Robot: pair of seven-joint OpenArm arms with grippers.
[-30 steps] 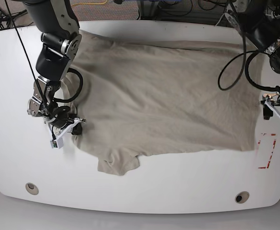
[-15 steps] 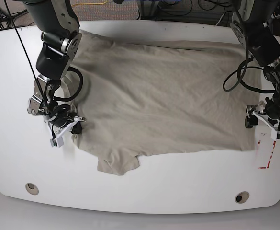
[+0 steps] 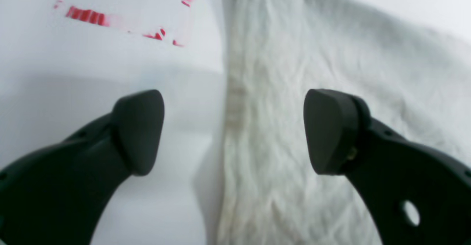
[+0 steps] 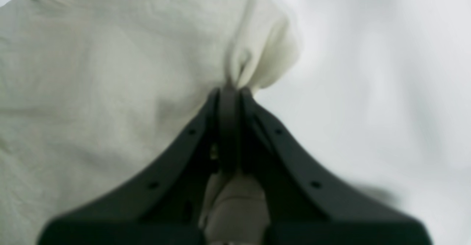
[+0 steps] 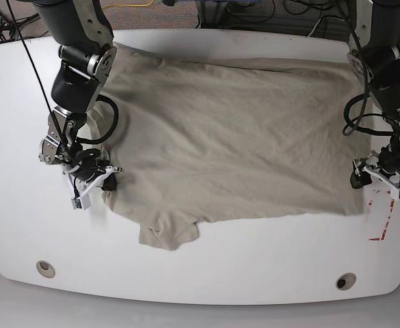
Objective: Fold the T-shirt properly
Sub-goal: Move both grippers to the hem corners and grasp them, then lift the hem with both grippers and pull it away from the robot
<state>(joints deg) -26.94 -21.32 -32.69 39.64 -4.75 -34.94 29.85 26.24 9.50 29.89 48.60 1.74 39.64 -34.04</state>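
The beige T-shirt [image 5: 227,143] lies spread flat over the white table [image 5: 268,260], one sleeve hanging toward the front edge. My right gripper [image 5: 104,183], at the left of the base view, is shut on a pinch of the T-shirt's edge [image 4: 254,64]. My left gripper [image 5: 365,176], at the right of the base view, is open and low over the table. It straddles the T-shirt's hem [image 3: 235,101]: one fingertip [image 3: 140,127] is over bare table, the other fingertip [image 3: 327,127] over the cloth.
A red printed mark [image 5: 381,219] is on the table just right of the T-shirt's corner; it also shows in the left wrist view [image 3: 88,15]. Two round holes [image 5: 45,268] [image 5: 344,281] sit near the table's front edge. Cables lie behind the table.
My left gripper has come in from the table's right edge and lowered to the T-shirt's hem. My right gripper has stayed shut on the cloth at the left.
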